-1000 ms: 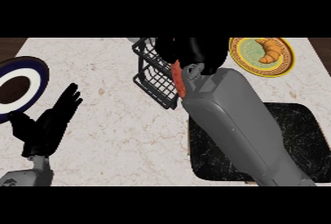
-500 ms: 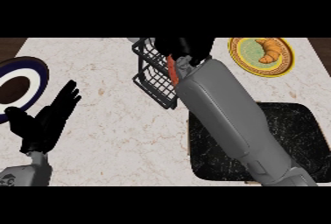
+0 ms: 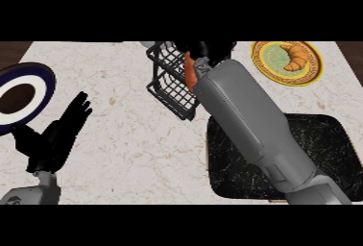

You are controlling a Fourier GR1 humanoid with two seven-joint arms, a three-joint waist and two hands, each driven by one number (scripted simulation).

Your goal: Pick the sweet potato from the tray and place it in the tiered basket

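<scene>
One sweet potato (image 3: 190, 73) is showing as a narrow orange strip in the upper middle of the frame, hanging over the black wire basket (image 3: 169, 84) and well apart from the black tray (image 3: 322, 139) at the lower right. The right hand (image 3: 209, 49) is curling round its upper end, just above the basket's far edge, and is hiding most of it. The grey right forearm (image 3: 248, 120) is stretching from the lower right corner across the tray up to the basket. In the upper right corner a yellow plate (image 3: 309, 78) is carrying a croissant (image 3: 296, 58). At the left edge a blue-rimmed plate (image 3: 44, 77) with a dark brown centre is standing empty. Just below that plate, at the lower left, the left hand (image 3: 53, 139) is resting above the pale marble counter (image 3: 120, 158), fingers straight and spread, pointing up, holding nothing.
</scene>
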